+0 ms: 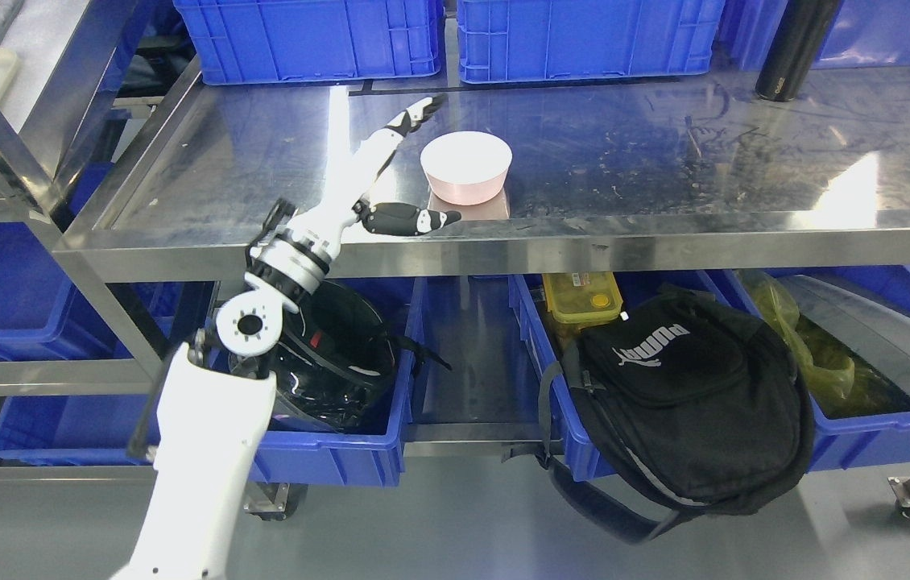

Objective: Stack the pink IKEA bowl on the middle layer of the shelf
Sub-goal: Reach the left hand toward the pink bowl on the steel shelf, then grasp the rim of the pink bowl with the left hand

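Holding our left hand (378,181) spread and empty, we are hovering just beside the pink bowl (466,167) near the shelf's (664,153) front edge.

The left hand (390,173) reaches over the steel shelf (664,153) with its fingers (423,109) spread, holding nothing; its thumb points toward the pink bowl (466,167). The bowl sits upright near the shelf's front edge, just right of the hand, not touching it. Blue crates (310,36) line the back of the shelf, and a black cylinder (793,48) stands at the far right. Below, blue bins hold a black helmet (334,354) and a black backpack (688,403).
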Controlling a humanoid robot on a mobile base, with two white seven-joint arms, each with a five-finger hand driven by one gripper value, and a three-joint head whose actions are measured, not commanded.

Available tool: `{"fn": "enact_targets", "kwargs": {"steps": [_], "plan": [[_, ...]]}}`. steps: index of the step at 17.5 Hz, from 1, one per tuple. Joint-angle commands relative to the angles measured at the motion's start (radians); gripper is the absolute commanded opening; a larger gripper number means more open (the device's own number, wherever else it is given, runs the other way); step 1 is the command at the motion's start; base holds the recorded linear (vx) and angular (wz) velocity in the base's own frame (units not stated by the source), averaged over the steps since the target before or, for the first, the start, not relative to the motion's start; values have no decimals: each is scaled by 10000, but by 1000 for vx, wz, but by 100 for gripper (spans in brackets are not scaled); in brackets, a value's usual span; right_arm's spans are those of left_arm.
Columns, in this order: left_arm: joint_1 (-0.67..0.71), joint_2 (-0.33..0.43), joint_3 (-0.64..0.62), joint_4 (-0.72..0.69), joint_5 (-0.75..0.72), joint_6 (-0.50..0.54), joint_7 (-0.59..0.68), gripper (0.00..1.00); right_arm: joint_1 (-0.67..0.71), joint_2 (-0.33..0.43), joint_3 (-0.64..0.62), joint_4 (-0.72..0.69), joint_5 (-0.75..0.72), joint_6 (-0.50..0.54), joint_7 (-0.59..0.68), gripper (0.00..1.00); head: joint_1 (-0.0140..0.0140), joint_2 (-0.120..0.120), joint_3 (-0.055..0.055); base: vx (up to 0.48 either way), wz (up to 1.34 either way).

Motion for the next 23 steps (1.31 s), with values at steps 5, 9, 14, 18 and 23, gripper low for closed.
{"fn": "enact_targets", "kwargs": {"steps": [5,9,14,18,23], "plan": [[-2827,702,-2258,407,-6605,316,-3525,100,230,-175,0,-175,0,5,1,100,0,0,0,0,0],[-2995,-312,-2211,1173,-7113,255,-4423,98,230,-175,0,-175,0,5,1,100,0,0,0,0,0],[-3655,-727,-2228,2447,-7269,224,-3825,93,230,-175,0,-175,0,5,1,100,0,0,0,0,0],[-3825,-942,-2228,3382,-7299,209,-3764,88,230,-175,0,-175,0,5,1,100,0,0,0,0,0],[-3840,-1213,-2243,4166,-7315,163,-3136,85,230,-175,0,-175,0,5,1,100,0,0,0,0,0]]}}
